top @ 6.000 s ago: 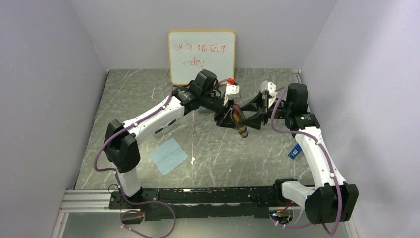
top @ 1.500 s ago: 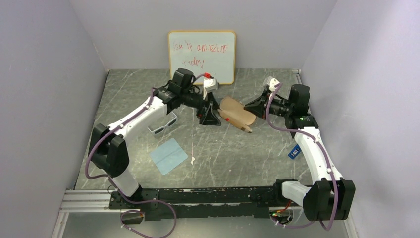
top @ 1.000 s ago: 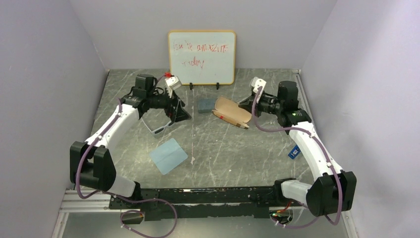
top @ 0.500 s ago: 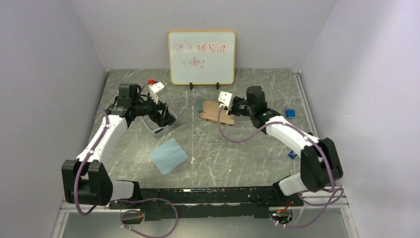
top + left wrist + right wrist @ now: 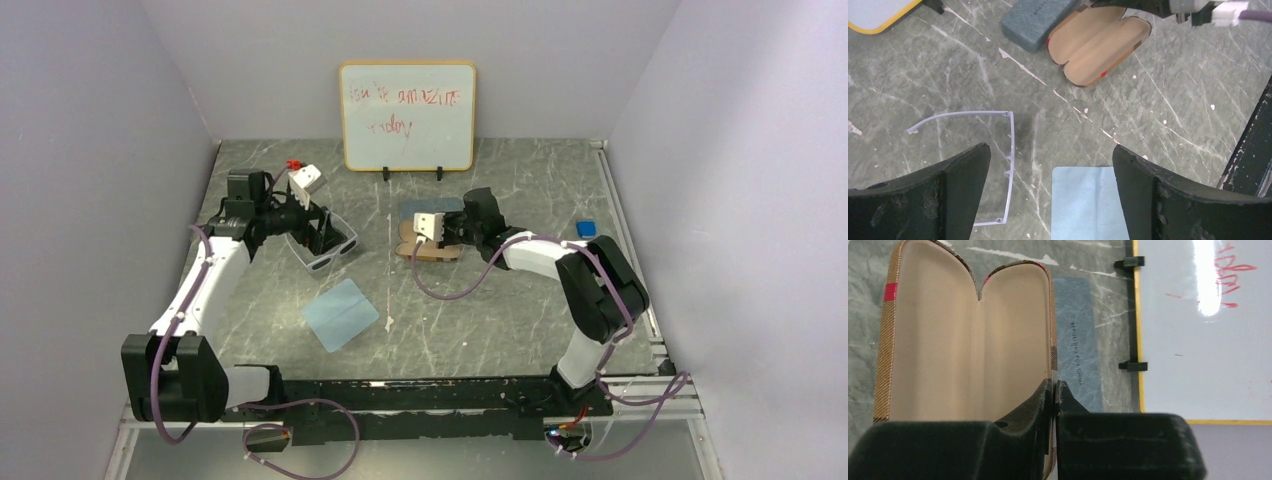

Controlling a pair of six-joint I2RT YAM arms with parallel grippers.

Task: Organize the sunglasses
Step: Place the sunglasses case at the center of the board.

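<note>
I count one pair of sunglasses (image 5: 335, 252) in view, the white-framed pair. It lies flat on the worktop (image 5: 480, 320), out from the whiteboard (image 5: 407, 115) and off to its left. My left gripper (image 5: 1050, 152) hangs right over that pair with its jaws spread wide and nothing between them.

There are two cases. The plaid case (image 5: 963, 340) lies open just out from the whiteboard's foot, with its tan lining up and nothing lying in it. The grey-blue case (image 5: 1078, 340) is closed and sits between the plaid one and the whiteboard, right against the plaid rim. My right gripper (image 5: 1054, 387) is pinched nearly closed on the plaid case's rim.

One light-blue cloth (image 5: 340, 313) lies flat, farther from the whiteboard than the sunglasses. One small blue thing (image 5: 586, 228) sits off to the whiteboard's right, and I cannot tell what it is.
</note>
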